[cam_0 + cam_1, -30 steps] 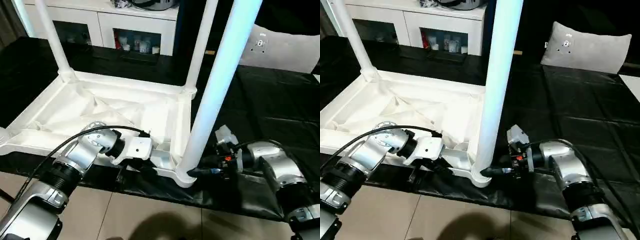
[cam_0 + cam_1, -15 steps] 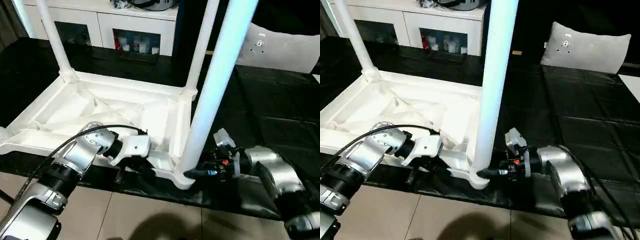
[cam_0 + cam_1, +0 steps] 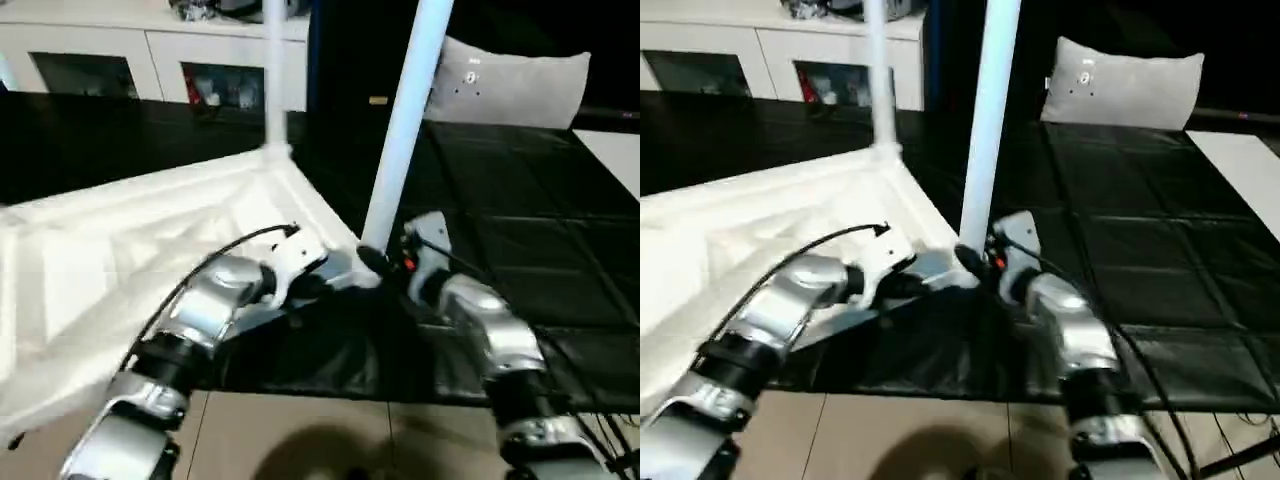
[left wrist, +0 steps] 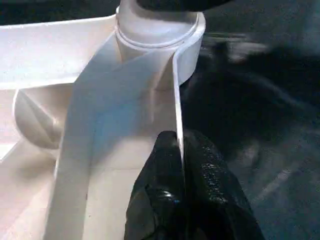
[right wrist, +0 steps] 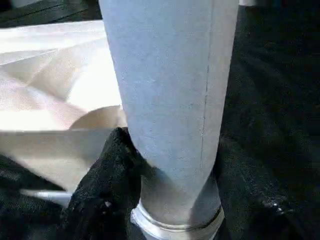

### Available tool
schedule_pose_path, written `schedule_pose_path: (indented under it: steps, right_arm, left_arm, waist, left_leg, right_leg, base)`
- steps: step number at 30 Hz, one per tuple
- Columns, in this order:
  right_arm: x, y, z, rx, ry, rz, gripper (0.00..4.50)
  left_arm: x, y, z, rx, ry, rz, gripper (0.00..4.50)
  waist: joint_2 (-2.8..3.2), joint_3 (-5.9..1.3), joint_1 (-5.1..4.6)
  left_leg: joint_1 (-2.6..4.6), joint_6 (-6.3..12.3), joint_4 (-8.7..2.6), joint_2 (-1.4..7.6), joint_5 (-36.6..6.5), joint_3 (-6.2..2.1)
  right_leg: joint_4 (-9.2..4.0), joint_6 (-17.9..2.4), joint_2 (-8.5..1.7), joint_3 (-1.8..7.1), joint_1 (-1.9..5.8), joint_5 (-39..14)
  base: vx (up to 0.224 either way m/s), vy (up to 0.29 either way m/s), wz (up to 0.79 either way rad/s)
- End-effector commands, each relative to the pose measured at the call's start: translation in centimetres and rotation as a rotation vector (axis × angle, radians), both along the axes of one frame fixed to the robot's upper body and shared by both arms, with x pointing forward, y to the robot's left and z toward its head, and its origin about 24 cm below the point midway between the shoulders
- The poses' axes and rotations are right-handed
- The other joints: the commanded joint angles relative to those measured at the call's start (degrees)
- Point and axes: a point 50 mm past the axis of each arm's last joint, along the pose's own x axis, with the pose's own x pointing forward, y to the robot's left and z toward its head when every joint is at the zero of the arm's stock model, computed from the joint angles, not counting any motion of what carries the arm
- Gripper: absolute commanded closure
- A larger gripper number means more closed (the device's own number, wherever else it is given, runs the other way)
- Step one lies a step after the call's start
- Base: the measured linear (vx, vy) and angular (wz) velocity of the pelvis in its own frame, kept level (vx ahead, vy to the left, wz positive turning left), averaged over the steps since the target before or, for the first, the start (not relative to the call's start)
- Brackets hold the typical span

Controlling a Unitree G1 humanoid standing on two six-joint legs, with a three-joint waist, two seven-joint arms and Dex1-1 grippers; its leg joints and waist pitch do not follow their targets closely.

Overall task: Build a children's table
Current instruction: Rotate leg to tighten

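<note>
Tabletop (image 3: 120, 270), white plastic and upside down on the black-covered surface (image 3: 520, 210), shows its ribbed underside. Left gripper (image 4: 181, 165) jaws pinch its thin rim; right gripper (image 5: 170, 165) jaws straddle the nearest white leg (image 3: 405, 120) just above its corner socket (image 4: 160, 30).

An upturned white tabletop (image 3: 760, 230) lies on a black-covered surface (image 3: 1140, 270), two white legs (image 3: 988, 110) standing up from its corner sockets. The robot's left gripper (image 3: 930, 285) and right gripper (image 3: 975, 262) meet at the nearest corner, at the base of the near leg. A grey cushion (image 3: 1125, 85) and a white cabinet (image 3: 770, 55) sit behind.
</note>
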Motion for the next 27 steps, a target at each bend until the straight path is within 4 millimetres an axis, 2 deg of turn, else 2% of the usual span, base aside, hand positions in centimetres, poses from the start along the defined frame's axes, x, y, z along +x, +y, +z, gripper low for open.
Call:
schedule_pose_path:
  steps: [1,3,6,8,12,14,15,18,20,22,25,26,27]
  right_arm:
    - [0.2,1.1,0.0,-0.020,-0.008,-0.014,1.87]
    - [0.0,0.9,0.0,-0.021,-0.026,0.001,1.81]
    - [-0.5,0.2,0.0,-0.014,-0.048,0.016,1.40]
    - [-0.6,-0.1,0.0,-0.019,-0.055,0.016,1.40]
    - [-1.6,-2.3,0.2,-0.020,-0.130,-0.011,0.98]
    - [-2.0,-2.8,0.3,-0.018,-0.147,-0.020,0.89]
    - [-2.4,-3.2,0.4,-0.023,-0.168,-0.021,0.68]
    - [-3.6,-3.8,0.6,0.007,-0.179,0.012,0.59]
    - [-4.4,-3.8,0.8,0.040,-0.170,0.062,0.30]
    - [-4.9,-3.7,0.9,0.050,-0.162,0.102,0.18]
    - [-5.2,-3.6,0.9,0.029,-0.159,0.166,0.05]
    - [-5.2,-3.5,0.7,0.024,-0.154,0.189,0.01]
    - [-5.2,-3.3,0.3,0.029,-0.131,0.215,0.00]
  left_arm:
    - [-0.1,-2.7,1.0,-0.048,-0.034,-0.059,4.50]
    - [0.0,-2.5,1.0,-0.043,-0.043,-0.049,4.50]
    - [0.2,-1.8,0.9,-0.020,-0.058,-0.038,4.50]
    - [0.3,-1.6,0.8,-0.013,-0.059,-0.033,4.50]
    - [0.4,-0.4,0.5,0.026,-0.095,-0.033,4.50]
    - [0.4,-0.2,0.4,0.030,-0.100,-0.032,4.50]
    - [0.3,-0.1,0.5,0.029,-0.116,-0.036,4.50]
    - [0.2,0.0,0.7,-0.004,-0.136,-0.025,4.50]
    - [-0.2,0.1,1.1,-0.032,-0.126,-0.044,4.50]
    - [-0.6,0.1,1.4,-0.043,-0.118,-0.071,4.06]
    - [-1.1,0.3,1.9,-0.059,-0.123,-0.080,3.95]
    - [-1.4,0.5,2.0,-0.059,-0.124,-0.089,3.85]
    - [-1.5,0.7,2.1,-0.053,-0.131,-0.086,3.60]
  waist:
    - [0.34,-3.54,0.35]
    - [0.32,-3.62,0.51]
    - [0.37,-3.70,1.07]
    - [0.37,-3.72,1.54]
    - [0.27,-3.45,1.99]
    - [0.24,-3.40,2.00]
    - [0.14,-3.34,1.94]
    - [0.02,-3.20,1.80]
    - [-0.01,-3.17,1.87]
    - [0.31,-3.32,1.84]
    - [0.55,-3.34,1.73]
    - [0.67,-3.23,1.79]
    - [0.98,-3.36,1.90]
  left_leg:
    - [-1.03,3.25,-4.06,-0.56,-11.5,0.92]
    - [-1.07,3.61,-4.06,-0.46,-10.4,1.00]
    - [-1.00,4.61,-4.04,-0.35,-8.6,1.17]
    - [-1.10,5.10,-4.03,-0.36,-7.4,1.23]
    - [-1.08,4.79,-4.19,-0.41,-9.2,1.27]
    - [-1.14,4.74,-4.24,-0.43,-9.6,1.22]
    - [-1.24,4.55,-4.30,-0.47,-10.4,1.15]
    - [-1.28,4.62,-4.29,-0.61,-11.5,1.15]
    - [-1.28,5.16,-4.27,-0.59,-12.0,1.13]
    - [-1.36,5.29,-4.37,-0.35,-11.2,0.96]
    - [-1.39,5.30,-4.30,-0.28,-10.9,1.04]
    - [-1.19,5.31,-4.34,-0.16,-11.2,1.08]
    - [-1.13,4.92,-4.41,0.04,-11.8,0.90]
  right_leg:
    - [-4.69,-5.7,-2.20,2.11,3.51,-25.2]
    - [-4.29,-7.0,-2.18,2.39,3.65,-21.9]
    - [-3.63,-9.2,-2.22,2.80,3.88,-16.7]
    - [-3.39,-9.9,-2.27,2.91,4.12,-15.1]
    - [-4.01,-7.8,-2.31,2.81,4.04,-19.6]
    - [-4.10,-7.2,-2.26,2.78,4.09,-20.4]
    - [-4.31,-6.3,-2.28,2.68,4.15,-22.2]
    - [-4.76,-5.0,-2.19,2.53,4.03,-25.1]
    - [-4.96,-4.2,-2.26,2.52,3.99,-26.2]
    - [-4.68,-4.7,-2.31,2.58,4.01,-25.0]
    - [-4.47,-6.0,-2.18,2.60,3.87,-23.3]
    - [-4.57,-6.7,-2.19,2.67,3.62,-23.0]
    - [-4.22,-7.5,-2.33,2.63,3.75,-22.2]
  base:
    - [0.000,0.000,0.00]
    - [0.000,0.000,0.00]
    - [0.000,0.000,0.00]
    - [0.000,0.000,0.00]
    - [0.000,0.000,0.00]
    - [0.000,0.000,0.00]
    - [0.000,0.000,0.00]
    - [0.000,0.000,0.00]
    - [0.000,0.000,0.00]
    - [0.000,0.000,0.00]
    - [0.000,0.000,0.00]
    - [0.000,0.000,0.00]
    - [0.000,0.000,0.00]
